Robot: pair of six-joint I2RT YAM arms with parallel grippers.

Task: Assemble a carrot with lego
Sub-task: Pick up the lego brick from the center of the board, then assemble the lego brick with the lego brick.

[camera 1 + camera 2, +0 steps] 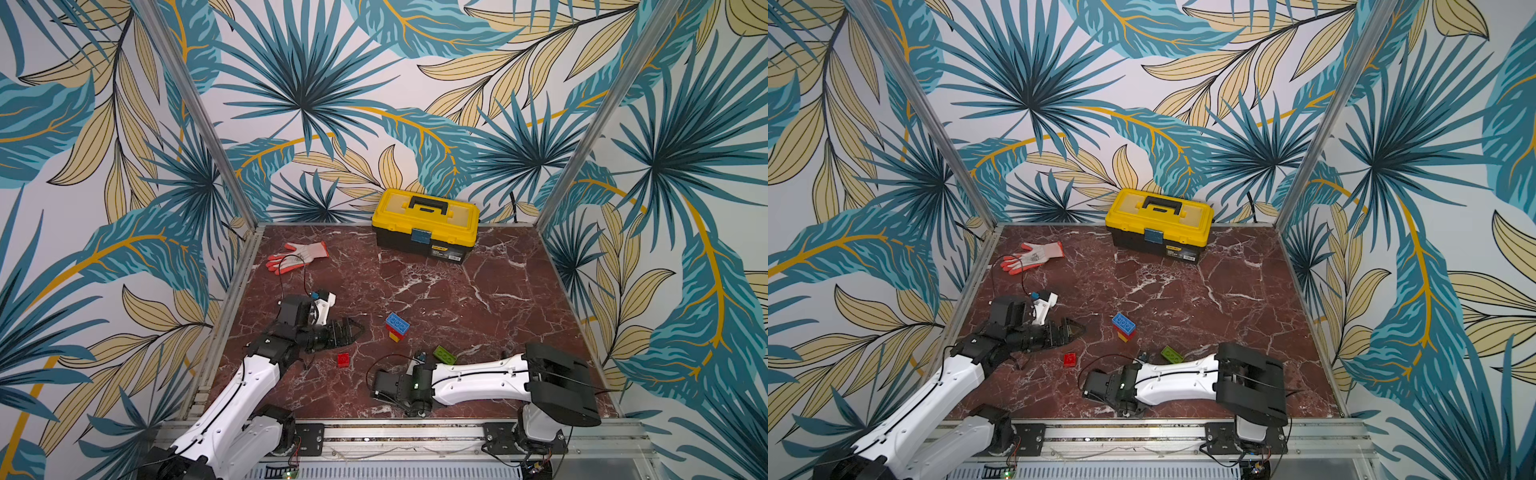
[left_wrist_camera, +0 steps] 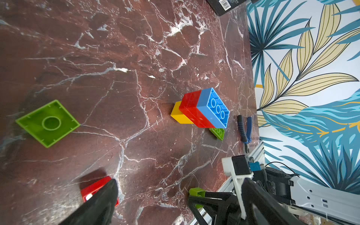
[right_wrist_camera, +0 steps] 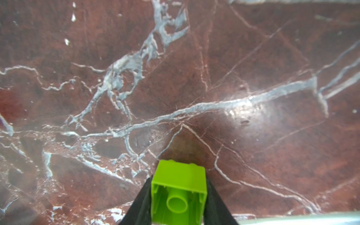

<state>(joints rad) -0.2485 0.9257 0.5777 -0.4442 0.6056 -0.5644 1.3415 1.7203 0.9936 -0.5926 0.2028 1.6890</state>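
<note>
We are clamping the right claw (image 3: 178, 181) on a green brick (image 3: 178, 194). The upright half-built carrot (image 1: 397, 328) is standing mid-bench (image 1: 498, 311) at its twelve o'clock, and the left claw (image 1: 347, 330) is gaping empty.

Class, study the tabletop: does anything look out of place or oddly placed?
Yes. The brick stack stands inverted on the table: yellow at the bottom, hollow underside of the blue brick facing up. A loose lime brick also lies hollow side up.
</note>
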